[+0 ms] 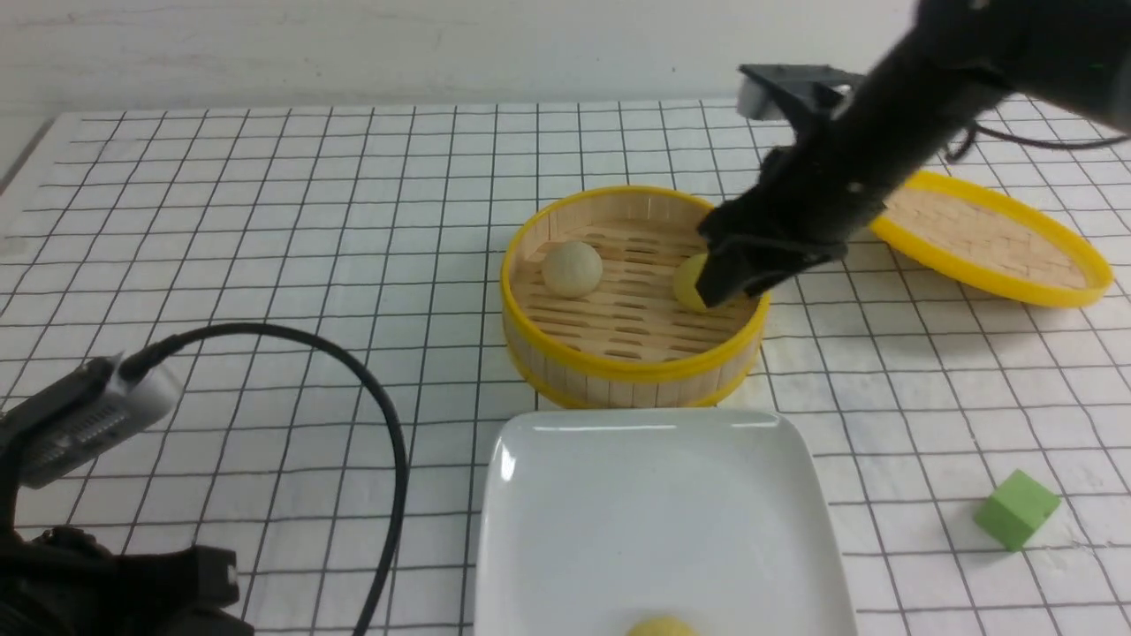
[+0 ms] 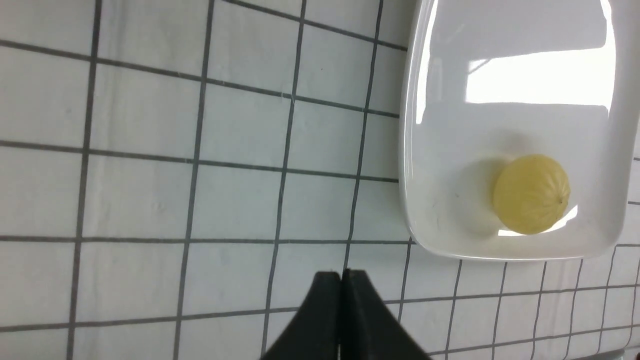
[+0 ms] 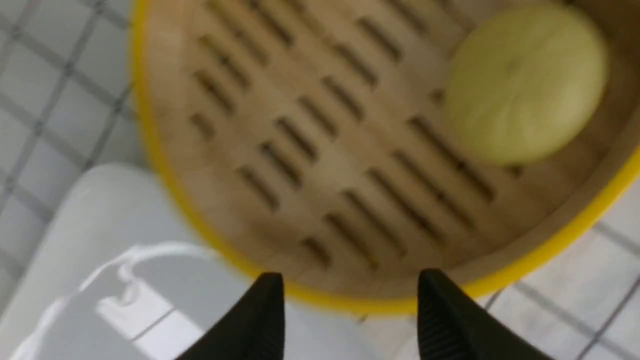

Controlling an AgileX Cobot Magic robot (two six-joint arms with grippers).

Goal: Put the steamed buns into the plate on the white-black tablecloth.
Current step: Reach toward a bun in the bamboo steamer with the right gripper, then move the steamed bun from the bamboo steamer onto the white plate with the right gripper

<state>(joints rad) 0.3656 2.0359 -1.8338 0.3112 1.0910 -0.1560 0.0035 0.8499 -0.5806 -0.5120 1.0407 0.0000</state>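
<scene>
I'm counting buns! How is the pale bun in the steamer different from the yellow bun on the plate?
The pale bun is cream-beige; the yellow bun is yellow. The pale bun sits in the bamboo steamer; the yellow bun lies on the white plate. Both are small and round.

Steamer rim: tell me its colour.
The steamer rim is bright yellow; the front view shows it best.
</scene>
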